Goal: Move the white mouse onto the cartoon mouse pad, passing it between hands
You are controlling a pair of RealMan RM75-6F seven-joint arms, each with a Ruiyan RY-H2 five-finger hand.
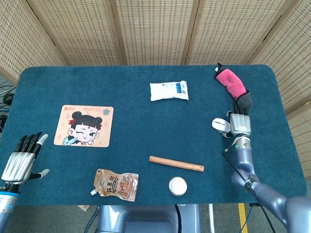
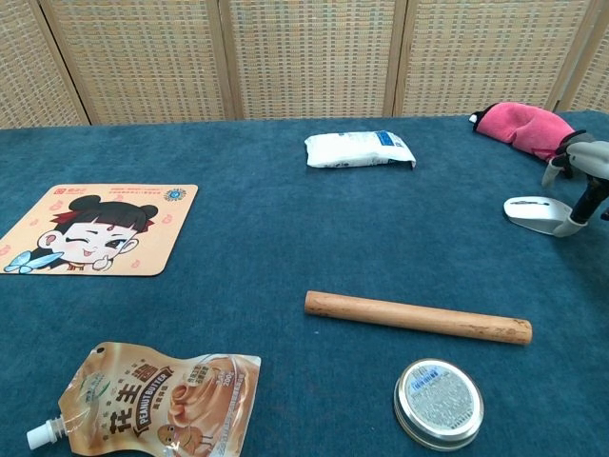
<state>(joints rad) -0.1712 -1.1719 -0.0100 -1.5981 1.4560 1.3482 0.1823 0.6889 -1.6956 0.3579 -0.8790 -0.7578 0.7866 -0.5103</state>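
Right hand (image 1: 240, 124) at right of frame, fingers touching small white computer mouse (image 1: 221, 125); grip not discernible. Left hand (image 1: 22, 158) lower left, fingers spread, holding nothing. Cartoon-printed rectangular mouse pad (image 1: 84, 125) at left on blue counter (image 1: 146, 131).

The blue table (image 1: 146, 111) holds a cartoon mouse pad (image 1: 83, 126) near its left edge. A white mouse (image 1: 221, 126) and pink cloth (image 1: 231, 83) lie by the right edge. A white packet (image 1: 168, 91) sits near the back; a wooden stick (image 1: 176, 163), round tin (image 1: 178, 186) and snack pouch (image 1: 115, 185) lie along the front.

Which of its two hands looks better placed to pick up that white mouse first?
The right hand. It is already at the white mouse near the table's right edge, fingers touching or nearly touching it. The left hand waits open at the far left, beyond the cartoon mouse pad, ready to receive it.
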